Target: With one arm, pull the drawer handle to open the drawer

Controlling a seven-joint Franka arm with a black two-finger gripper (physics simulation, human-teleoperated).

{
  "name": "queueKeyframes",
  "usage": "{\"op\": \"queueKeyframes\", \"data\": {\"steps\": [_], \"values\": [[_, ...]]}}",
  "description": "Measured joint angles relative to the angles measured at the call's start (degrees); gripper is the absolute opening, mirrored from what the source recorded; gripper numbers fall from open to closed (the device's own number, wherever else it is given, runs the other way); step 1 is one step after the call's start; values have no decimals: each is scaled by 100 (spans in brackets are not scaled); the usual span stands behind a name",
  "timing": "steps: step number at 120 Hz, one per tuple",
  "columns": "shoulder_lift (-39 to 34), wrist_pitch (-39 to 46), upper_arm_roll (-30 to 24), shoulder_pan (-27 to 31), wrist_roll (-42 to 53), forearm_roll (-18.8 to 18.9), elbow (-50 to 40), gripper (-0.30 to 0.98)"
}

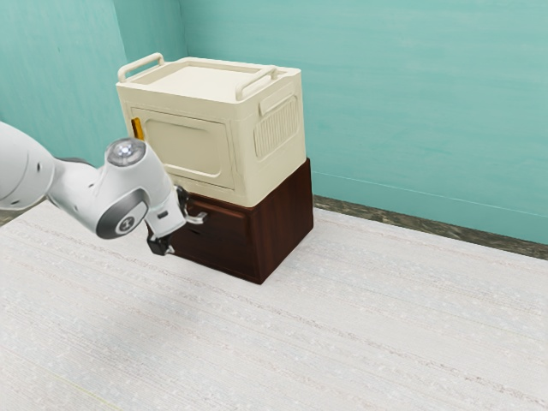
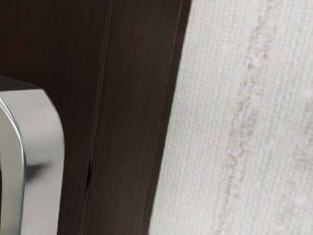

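Observation:
My gripper [image 1: 177, 226] is at the front of the dark brown drawer cabinet [image 1: 287, 224], its two black fingers standing wide apart. The silver handle [image 1: 197, 218] sticks out from the drawer front [image 1: 224, 241], close beside the upper finger; whether they touch is hard to tell. In the wrist view the curved metal handle [image 2: 45, 152] is large and near, in front of the dark wood drawer front [image 2: 73, 63]. A thin seam runs along the wood, with no pulled-out drawer visible. Part of the front is hidden behind my hand in the exterior view.
A cream box [image 1: 188, 150] with two top rails and an orange-yellow handle [image 1: 137, 128] rests on the dark cabinet. The pale table [image 1: 342, 325] spreads in front and toward the exterior view's right. A teal wall [image 1: 385, 103] stands behind.

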Motion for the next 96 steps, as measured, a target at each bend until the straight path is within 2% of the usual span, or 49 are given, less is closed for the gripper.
{"op": "queueKeyframes", "data": {"steps": [33, 53, 72, 96], "values": [[-369, -167, 8, -12, -2, 12, -263, 64], [-471, -355, 16, -11, 2, 10, -376, 69], [-745, -499, 28, -28, 2, 6, -617, 66], [-1116, -589, 85, -52, 2, 7, -1019, 68]]}}
